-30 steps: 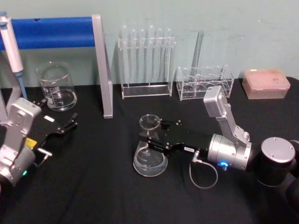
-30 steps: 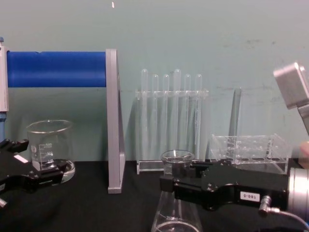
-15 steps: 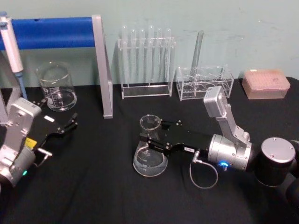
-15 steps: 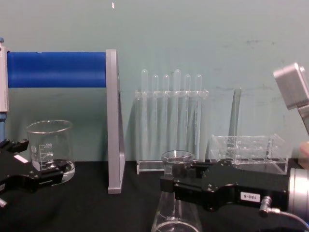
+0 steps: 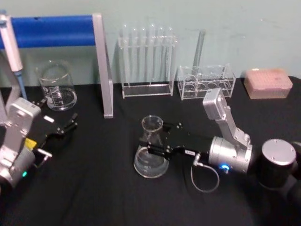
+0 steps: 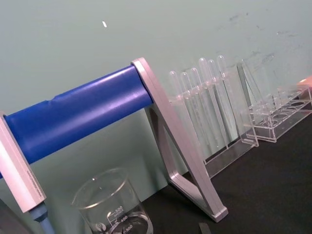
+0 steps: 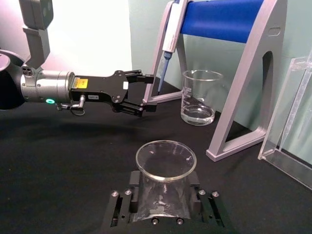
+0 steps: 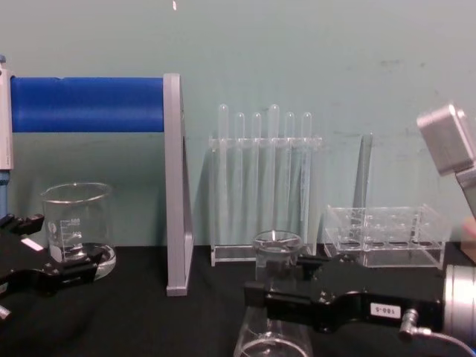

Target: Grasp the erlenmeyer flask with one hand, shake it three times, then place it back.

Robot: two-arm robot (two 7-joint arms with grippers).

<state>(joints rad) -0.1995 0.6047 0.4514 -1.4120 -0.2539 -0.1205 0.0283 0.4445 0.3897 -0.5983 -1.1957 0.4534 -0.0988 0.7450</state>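
Robot arm letting go of a glass flask on a black lab table.

Left gripper [image 5: 66, 128] is idling by the beaker [image 5: 56, 87], fingers apart. At centre, the right gripper [image 5: 155, 143] is releasing the erlenmeyer flask [image 5: 151, 153] at its neck — for shaking, best lifting clear first, keeping it upright and the swings small.
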